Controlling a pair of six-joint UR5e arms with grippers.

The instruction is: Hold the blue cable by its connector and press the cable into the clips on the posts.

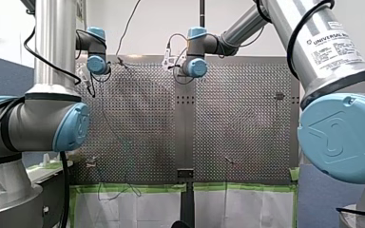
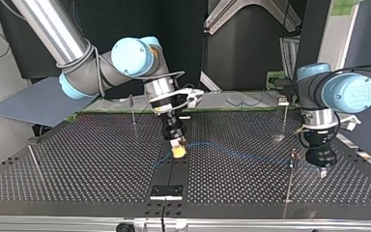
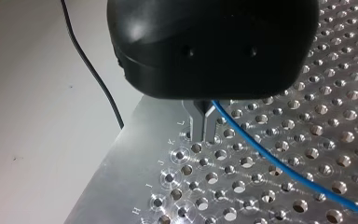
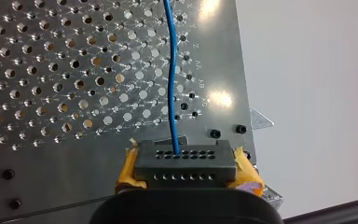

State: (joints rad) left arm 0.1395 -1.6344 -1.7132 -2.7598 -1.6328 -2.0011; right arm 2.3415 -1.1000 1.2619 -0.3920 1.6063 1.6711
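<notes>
My right gripper (image 4: 186, 175) is shut on the dark grey connector (image 4: 185, 163), with its yellow pads (image 4: 127, 170) on both sides. The blue cable (image 4: 171, 79) leaves the connector and runs ahead over the perforated table. In the top view my right gripper (image 2: 178, 151) hangs over the table's middle, and the blue cable (image 2: 236, 152) stretches toward a thin post (image 2: 290, 178) at that view's right. My left gripper (image 2: 321, 169) stands just beside that post. Its metal fingers (image 3: 200, 123) are shut, tips close to the plate. The blue cable (image 3: 279, 163) passes right beside them; a pinch does not show.
More thin posts stand on the table: a far one (image 2: 285, 116), one behind my right gripper (image 2: 133, 113) and one at the top view's left edge (image 2: 35, 162). A black block (image 2: 166, 191) sits at the near edge. A black wire (image 3: 93, 74) hangs past the plate's edge.
</notes>
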